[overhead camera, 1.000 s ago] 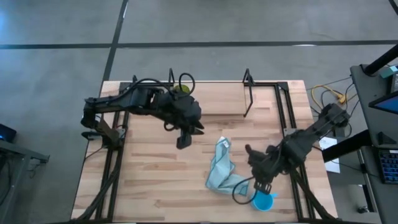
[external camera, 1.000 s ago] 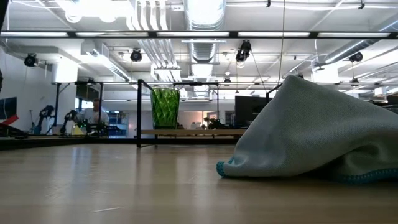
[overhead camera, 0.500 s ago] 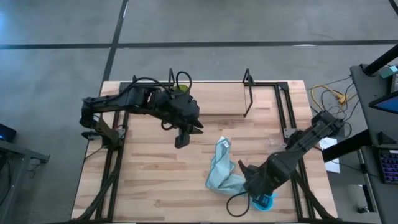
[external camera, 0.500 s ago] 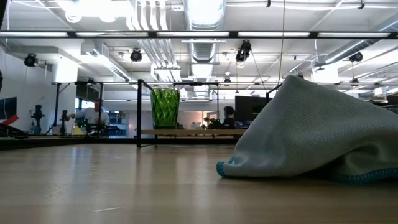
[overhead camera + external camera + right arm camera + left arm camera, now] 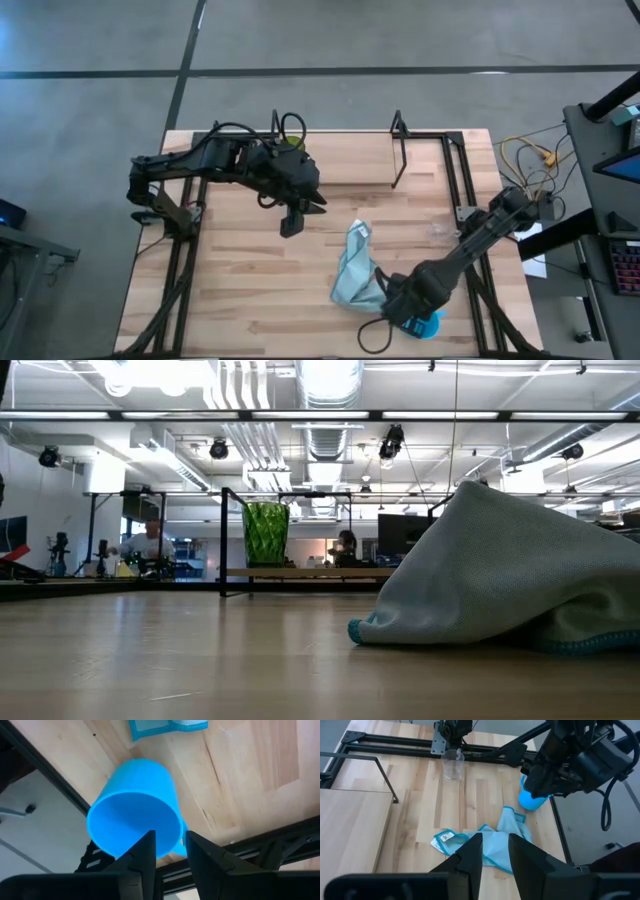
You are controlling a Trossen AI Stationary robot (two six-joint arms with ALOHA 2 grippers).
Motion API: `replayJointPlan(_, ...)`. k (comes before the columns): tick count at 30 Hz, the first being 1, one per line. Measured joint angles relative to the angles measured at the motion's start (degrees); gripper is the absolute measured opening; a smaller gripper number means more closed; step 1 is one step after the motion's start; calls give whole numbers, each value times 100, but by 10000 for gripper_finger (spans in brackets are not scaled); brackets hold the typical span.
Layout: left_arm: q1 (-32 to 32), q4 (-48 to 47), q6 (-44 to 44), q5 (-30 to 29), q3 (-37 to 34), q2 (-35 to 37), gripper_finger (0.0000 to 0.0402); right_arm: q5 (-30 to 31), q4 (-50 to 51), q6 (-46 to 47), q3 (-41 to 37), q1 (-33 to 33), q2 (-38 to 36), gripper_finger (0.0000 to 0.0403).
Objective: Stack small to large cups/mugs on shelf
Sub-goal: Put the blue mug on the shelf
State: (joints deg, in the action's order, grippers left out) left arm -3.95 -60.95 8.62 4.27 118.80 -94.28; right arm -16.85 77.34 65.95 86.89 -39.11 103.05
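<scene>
Right arm, since a second ago: swung from the 4 o'clock edge toward 5 o'clock, its wrist now directly above the blue mug. Left arm: barely shifted.

Items, left to right:

1. Left pincer (image 5: 289, 224) — hovers near the centre of the surface (image 5: 240, 290), off the shelf; fingers slightly apart, holding nothing. Waiting.
2. Green cup (image 5: 265, 534) — upright on the shelf (image 5: 300, 572), at the 11 o'clock part of the surface, close to the board's left upright.
3. Light blue cloth (image 5: 356, 275) — crumpled just below centre, toward 5 o'clock, touching or just beside the blue mug.
4. Blue mug (image 5: 135, 822) — at the 5 o'clock edge, mouth facing the wrist camera.
5. Right pincer (image 5: 168, 851) — poised over the mug's rim, fingers apart and not yet closed on it.
6. Glass cup (image 5: 452, 764) — upright near the 3 o'clock rail, untouched.

Step in hand, by judgement: picking up the blue mug. Next move calls for lowering so one finger sits inside the rim, closing, then lifting clear of the cloth.
</scene>
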Motion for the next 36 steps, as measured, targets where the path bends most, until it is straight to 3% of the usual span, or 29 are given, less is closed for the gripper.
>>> replayJointPlan(19,-26,-5,6,53,9,4,80,269,-192,-497,-13,-36,637,102)
replayJointPlan(28,-39,-129,2,230,2,27,80,346,-163,-468,-13,-27,592,102)
replayJointPlan(36,-46,-134,-2,229,9,44,80,495,-185,-634,-179,-22,574,70)
